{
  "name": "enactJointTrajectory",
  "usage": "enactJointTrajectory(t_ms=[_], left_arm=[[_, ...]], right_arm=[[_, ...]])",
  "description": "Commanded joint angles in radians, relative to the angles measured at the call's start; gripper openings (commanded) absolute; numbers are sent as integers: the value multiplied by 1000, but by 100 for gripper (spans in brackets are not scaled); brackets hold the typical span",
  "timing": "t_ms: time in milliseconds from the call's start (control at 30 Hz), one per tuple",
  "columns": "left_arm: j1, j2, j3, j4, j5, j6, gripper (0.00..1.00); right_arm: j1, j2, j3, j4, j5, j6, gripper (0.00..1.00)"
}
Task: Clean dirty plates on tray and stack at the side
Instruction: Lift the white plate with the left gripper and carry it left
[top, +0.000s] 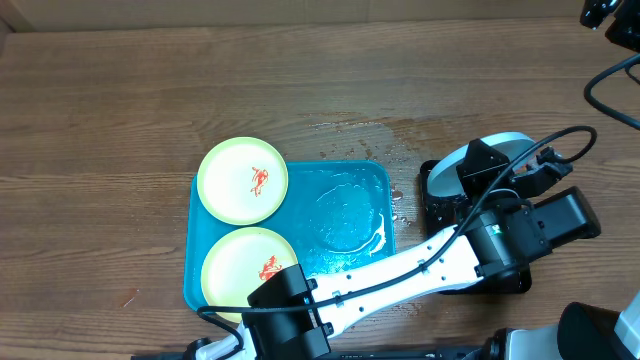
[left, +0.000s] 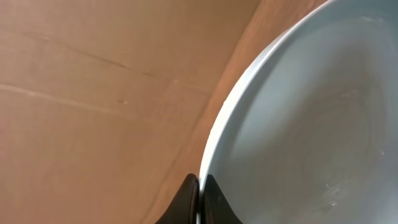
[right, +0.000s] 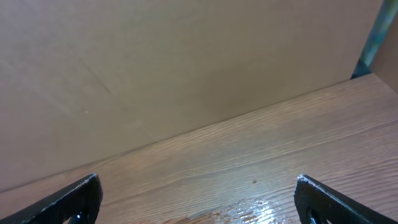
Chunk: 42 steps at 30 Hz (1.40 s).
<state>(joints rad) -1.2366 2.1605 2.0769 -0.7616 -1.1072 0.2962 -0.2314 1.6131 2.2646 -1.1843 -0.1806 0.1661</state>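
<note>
Two pale yellow dirty plates with red printed designs lie on the left of the wet turquoise tray (top: 345, 215): one at the far end (top: 243, 180), overhanging the rim, and one at the near end (top: 245, 265). My left gripper (left: 199, 183) is shut on the rim of the pale blue-white plate (left: 305, 118), which looks clean. In the overhead view that plate (top: 447, 172) is held to the right of the tray, over the black tray (top: 432, 208). My right gripper (right: 199, 186) is open and empty above wet wood.
Water is spilled on the wooden table (top: 350, 132) just beyond the turquoise tray, and shows in the right wrist view (right: 249, 211). A cardboard wall (right: 155, 62) stands at the table's far side. My left arm (top: 400, 275) crosses the tray's near right corner.
</note>
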Motion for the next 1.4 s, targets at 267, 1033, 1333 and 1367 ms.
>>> enactJointTrajectory(t_ms=[267,1033,1333,1367], left_arm=[[-3,11,29,12,-50,33,4],[45,-4,38,-174,432,-346,4],[288,-53,148,-299,970,-557,4],[336,-63,151,-312,1044,-565,4]], right_arm=[[-2,-14,26,-2,-31,-6,100],[-2,-14,26,-37,-33,-6,100],[-2,-14,26,-80,-69,-6,100],[-2,-14,26,-87,-69,-6,100]])
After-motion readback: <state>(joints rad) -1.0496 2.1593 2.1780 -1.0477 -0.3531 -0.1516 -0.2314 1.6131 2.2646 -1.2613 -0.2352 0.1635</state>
